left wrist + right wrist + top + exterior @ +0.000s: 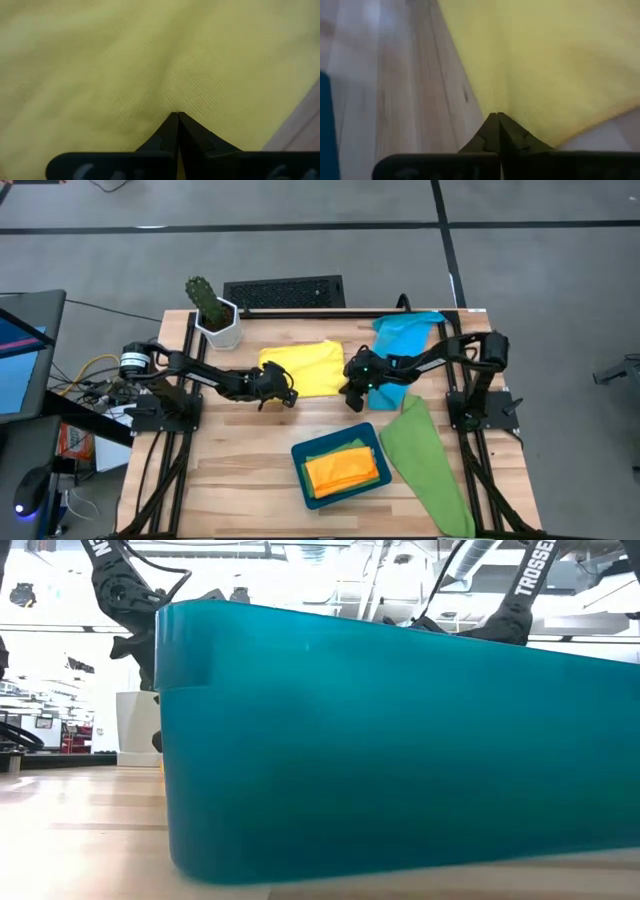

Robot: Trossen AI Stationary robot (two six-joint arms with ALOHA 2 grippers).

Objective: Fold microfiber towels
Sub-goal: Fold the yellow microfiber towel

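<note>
A yellow towel (300,367) lies spread on the wooden table's middle. My left gripper (283,393) is shut at its near left corner and my right gripper (352,394) is shut at its near right corner. A sky-blue towel (405,332) lies crumpled at the far right, under the right arm. A green towel (425,465) lies along the near right edge. An orange towel (345,470), folded, rests on a green one inside the teal tray (300,452). My left gripper pinches the yellow towel near its near left corner (175,107) between its two shut fingers, slanting down from the table's left. A crease runs away from the fingertips; the cloth beyond lies on the table. Layers cannot be told. My right gripper pinches the yellow towel at its near right corner (502,107), right beside the cloth's side edge, between its shut fingers. It slants down from the table's right. The rest of the towel lies flat on the wood.
A white pot with a cactus (214,315) stands at the far left, a black grille (283,292) beyond the far edge. The teal tray (400,740) fills the low view. Bare wood lies at the near left (230,470).
</note>
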